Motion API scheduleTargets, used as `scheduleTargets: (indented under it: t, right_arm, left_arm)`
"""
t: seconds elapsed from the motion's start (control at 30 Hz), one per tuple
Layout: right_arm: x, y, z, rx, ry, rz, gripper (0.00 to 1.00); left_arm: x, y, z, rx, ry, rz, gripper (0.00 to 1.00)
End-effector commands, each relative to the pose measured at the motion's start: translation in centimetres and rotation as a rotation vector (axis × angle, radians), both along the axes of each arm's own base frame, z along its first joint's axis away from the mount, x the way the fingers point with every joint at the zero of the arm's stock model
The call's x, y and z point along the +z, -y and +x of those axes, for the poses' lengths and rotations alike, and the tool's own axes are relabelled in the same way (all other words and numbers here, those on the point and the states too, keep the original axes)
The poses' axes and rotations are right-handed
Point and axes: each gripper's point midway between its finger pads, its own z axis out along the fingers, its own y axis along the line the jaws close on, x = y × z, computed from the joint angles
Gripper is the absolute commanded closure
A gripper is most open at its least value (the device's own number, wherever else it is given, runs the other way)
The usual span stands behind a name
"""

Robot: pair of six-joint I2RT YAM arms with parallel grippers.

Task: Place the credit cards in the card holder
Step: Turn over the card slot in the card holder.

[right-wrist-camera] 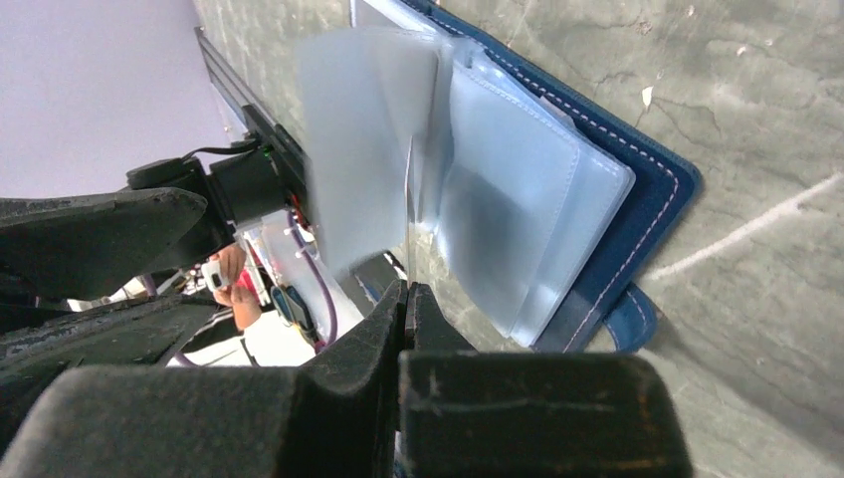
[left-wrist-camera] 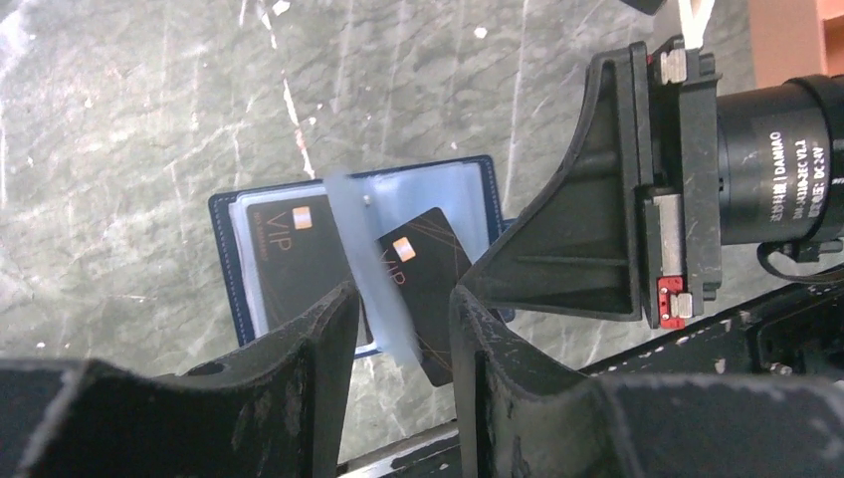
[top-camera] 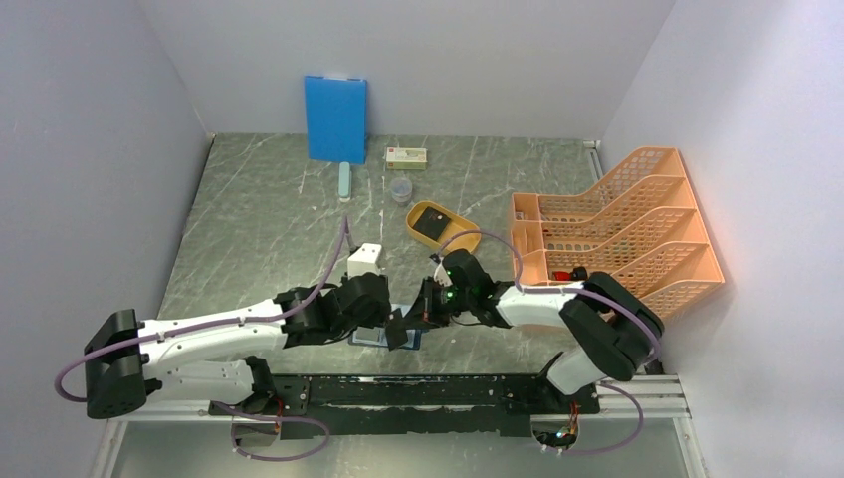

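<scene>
- Top view: the holder [top-camera: 373,337] lies open on the table [top-camera: 259,229] close to the near edge. It is mostly hidden under the left gripper [top-camera: 393,332] and right gripper [top-camera: 423,304], which meet over it.
- The label on the small box [top-camera: 406,156] at the back is too small to read. The board [top-camera: 335,118] leans on the back wall. The tray [top-camera: 438,224] and rack [top-camera: 617,229] sit well apart from the holder, with bare table between.
- Left wrist view: "VIP" reads on a black card [left-wrist-camera: 289,264] in the left pocket and on a second card [left-wrist-camera: 426,284]. The second card is tilted, its lower corner past the holder's edge.
- A clear sleeve [left-wrist-camera: 363,249] stands up, blurred. The left jaws stand apart, with the sleeve and the tilted card in the gap, unclamped.
- Print on the right arm's motor [left-wrist-camera: 786,159] runs sideways and is hardly legible.
- Right wrist view: the right jaws are pressed together beside the fanned sleeves. Whether they pinch anything cannot be told. A tab [right-wrist-camera: 622,319] pokes out at the navy cover's edge.
</scene>
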Motion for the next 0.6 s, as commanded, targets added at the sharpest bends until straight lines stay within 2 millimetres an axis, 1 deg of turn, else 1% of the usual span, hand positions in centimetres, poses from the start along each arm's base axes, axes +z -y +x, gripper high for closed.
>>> scheduleTargets:
  t: [0.0,0.23,0.33,0.4,0.57]
  right_arm:
    - [0.0,-1.5,0.8,0.007,0.021,0.006,1.00]
    - [-0.1,-3.3,0.9,0.021,0.035,-0.003,1.00]
    - [-0.6,-3.6,1.0,0.027,0.028,-0.019,1.00]
    - [-0.7,-3.6,1.0,0.025,0.028,-0.024,1.00]
    - [0.3,-2.6,1.0,0.012,0.072,-0.048,1.00]
  left_arm:
    - [-0.9,-1.3,0.0,0.038,0.002,0.012,0.57]
    - [-1.0,-1.3,0.2,0.041,0.011,0.012,0.58]
    - [-1.5,-1.7,0.4,0.052,0.019,0.028,0.60]
    - [-2.5,-2.2,0.7,0.067,0.019,0.061,0.63]
    - [-6.2,-4.2,1.3,0.118,-0.030,0.142,0.78]
